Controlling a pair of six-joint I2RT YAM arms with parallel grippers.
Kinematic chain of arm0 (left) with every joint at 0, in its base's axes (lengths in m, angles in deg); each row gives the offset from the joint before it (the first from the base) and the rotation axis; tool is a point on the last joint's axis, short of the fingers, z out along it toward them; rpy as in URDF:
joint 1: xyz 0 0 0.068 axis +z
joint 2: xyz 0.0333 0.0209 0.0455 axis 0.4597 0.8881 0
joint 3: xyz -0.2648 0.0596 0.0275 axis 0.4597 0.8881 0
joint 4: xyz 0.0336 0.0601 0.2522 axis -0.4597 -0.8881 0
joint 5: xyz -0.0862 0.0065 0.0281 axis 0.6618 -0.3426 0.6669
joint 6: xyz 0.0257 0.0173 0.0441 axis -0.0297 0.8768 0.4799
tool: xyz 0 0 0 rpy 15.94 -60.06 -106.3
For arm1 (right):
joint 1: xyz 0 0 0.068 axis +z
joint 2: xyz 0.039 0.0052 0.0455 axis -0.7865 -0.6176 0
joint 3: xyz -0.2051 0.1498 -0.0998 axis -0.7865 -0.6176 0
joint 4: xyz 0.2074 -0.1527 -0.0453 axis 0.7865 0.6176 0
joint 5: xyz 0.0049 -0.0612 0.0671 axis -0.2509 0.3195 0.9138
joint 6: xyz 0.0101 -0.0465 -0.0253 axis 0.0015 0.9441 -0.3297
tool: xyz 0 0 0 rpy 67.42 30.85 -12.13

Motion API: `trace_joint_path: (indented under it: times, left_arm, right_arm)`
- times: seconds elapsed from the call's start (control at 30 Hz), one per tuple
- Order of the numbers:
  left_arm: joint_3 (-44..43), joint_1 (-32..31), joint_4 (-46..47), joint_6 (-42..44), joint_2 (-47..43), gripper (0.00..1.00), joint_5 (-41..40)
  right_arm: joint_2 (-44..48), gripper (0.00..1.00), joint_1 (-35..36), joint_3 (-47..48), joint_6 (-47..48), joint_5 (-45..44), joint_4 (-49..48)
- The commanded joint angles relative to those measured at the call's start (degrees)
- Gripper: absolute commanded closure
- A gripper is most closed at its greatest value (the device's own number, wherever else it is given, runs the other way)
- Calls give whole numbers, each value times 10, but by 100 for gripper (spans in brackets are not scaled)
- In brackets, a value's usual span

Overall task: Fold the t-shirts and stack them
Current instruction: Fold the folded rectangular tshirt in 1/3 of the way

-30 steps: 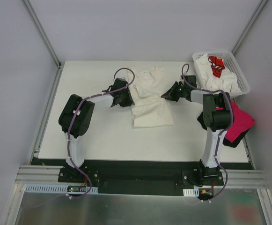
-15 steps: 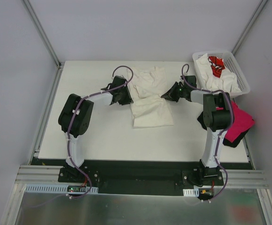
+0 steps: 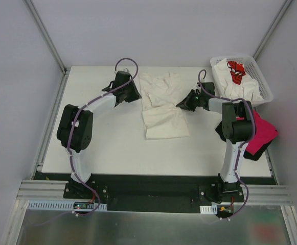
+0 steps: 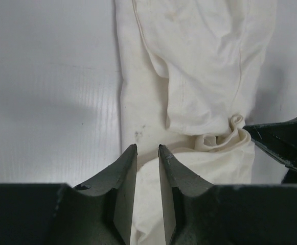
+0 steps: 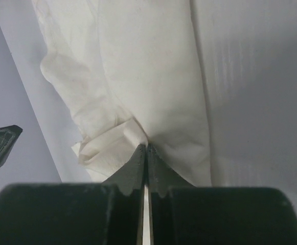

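A cream-white t-shirt [image 3: 163, 104] lies partly folded in the middle of the table, its near half folded flat and its far half rumpled. My left gripper [image 3: 135, 95] hovers at the shirt's far left edge; in the left wrist view the gripper [image 4: 147, 148] has its jaws a little apart, with cloth [image 4: 199, 61] below them and nothing held. My right gripper [image 3: 181, 104] is at the shirt's right edge; in the right wrist view the gripper [image 5: 146, 146] is shut on a fold of the cream cloth [image 5: 138, 76].
A white lattice basket [image 3: 258, 71] at the back right holds white shirts and one with red print [image 3: 236, 70]. A magenta-pink shirt [image 3: 260, 133] hangs over the table's right edge behind the right arm. Grey walls enclose the table.
My left arm has swung toward the far side, carrying its gripper from the middle of the shirt's left edge to the far left part. The right arm has not moved.
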Motion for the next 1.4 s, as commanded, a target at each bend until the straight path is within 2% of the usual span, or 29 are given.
trace_joint_path:
  times: [0.0,0.17,0.4,0.67,0.93,1.37]
  left_arm:
    - [51,-3,-9,7,-68,73,5]
    - [122,-3,-4,20,-101,59,38]
    - [157,-4,48,46,-86,59,123]
    - [155,-4,115,13,-42,61,190]
    - [188,-6,156,-8,-34,62,196]
    - [187,-10,158,-16,-18,62,186]
  right_arm:
    - [39,99,2,2,18,5,4]
    - [26,99,1,2,14,11,-3]
    - [19,99,1,14,10,12,-7]
    - [17,99,1,17,8,11,-8]
    - [21,99,0,17,8,13,-8]
    - [20,99,-1,16,7,13,-8]
